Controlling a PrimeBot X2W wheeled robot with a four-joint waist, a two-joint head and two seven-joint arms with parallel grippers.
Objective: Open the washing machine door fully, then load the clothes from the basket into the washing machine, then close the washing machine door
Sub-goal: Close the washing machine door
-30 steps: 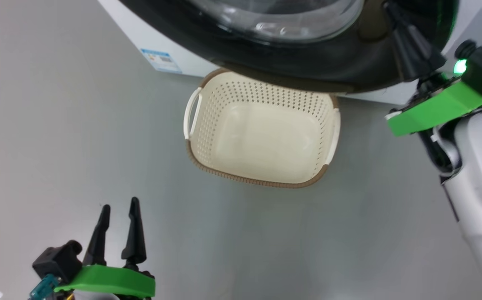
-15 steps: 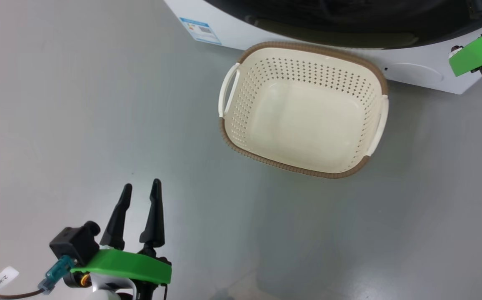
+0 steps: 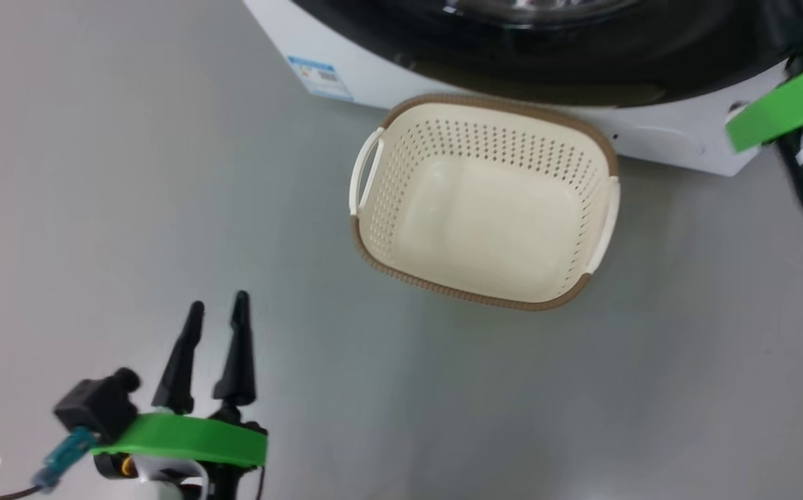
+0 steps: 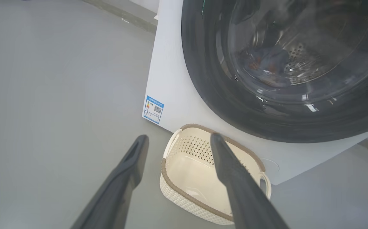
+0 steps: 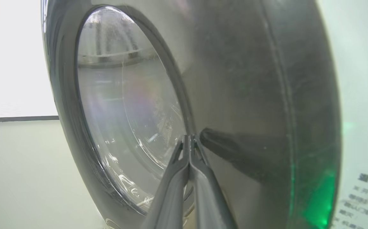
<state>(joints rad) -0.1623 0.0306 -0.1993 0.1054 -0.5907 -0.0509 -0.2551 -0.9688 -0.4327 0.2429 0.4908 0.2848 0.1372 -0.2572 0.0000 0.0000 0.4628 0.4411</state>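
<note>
Washing machine door (image 4: pixel 215 95), large and round with a glossy black rim and clear glass bowl, lies against the big white box-shaped washing machine (image 4: pixel 171 82). Light blue, orange-flecked clothes (image 4: pixel 268 62) show dimly behind the glass. The cream perforated plastic basket (image 3: pixel 382 208) stands empty on the grey floor (image 3: pixel 130 173) just before the machine. The right tool (image 5: pixel 189 137) is closed, tips at the black rim. The left tool (image 3: pixel 217 302) gapes open above the floor.

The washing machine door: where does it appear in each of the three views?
Head view: the washing machine door spans the top edge, above the basket.
Left wrist view: the door sits upper right, above the basket.
Right wrist view: the door stretches across the middle.
Shared landmark: its glass centre.
</note>
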